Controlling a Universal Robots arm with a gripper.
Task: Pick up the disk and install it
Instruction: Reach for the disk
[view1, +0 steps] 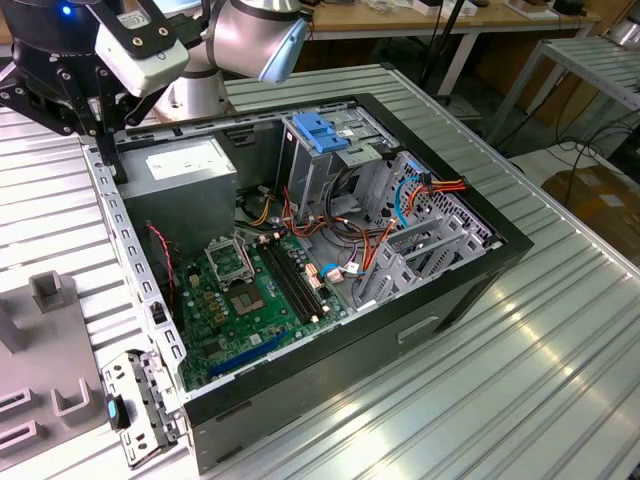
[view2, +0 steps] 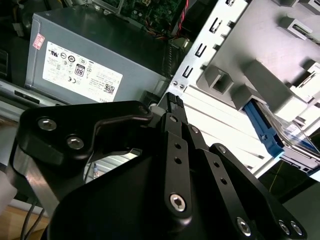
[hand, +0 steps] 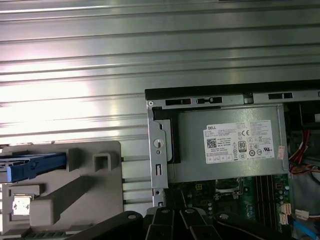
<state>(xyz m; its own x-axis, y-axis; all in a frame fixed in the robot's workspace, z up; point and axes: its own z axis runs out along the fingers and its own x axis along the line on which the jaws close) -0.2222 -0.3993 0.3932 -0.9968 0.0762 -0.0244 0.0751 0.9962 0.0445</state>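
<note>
The disk (hand: 35, 166) shows its bright blue carrier rail, lying in a slot of a grey plastic fixture (hand: 75, 192) beside the open computer case. In the second wrist view the disk (view2: 260, 125) lies at the fixture's (view2: 260, 65) far side, with a strip of grey metal beside the blue rail. My gripper (view1: 100, 125) hangs over the case's rear corner, above the grey power supply (view1: 190, 170), apart from the disk. The gripper (view2: 165, 106) looks shut, its black fingers (hand: 167, 216) together with nothing between them.
The open case (view1: 480, 270) lies on a ribbed metal table (view1: 500, 380). Inside are a green motherboard (view1: 250, 290), loose cables and a tall grey drive cage with a blue bracket (view1: 320, 135) on top. The fixture (view1: 50, 340) sits at the exterior view's left.
</note>
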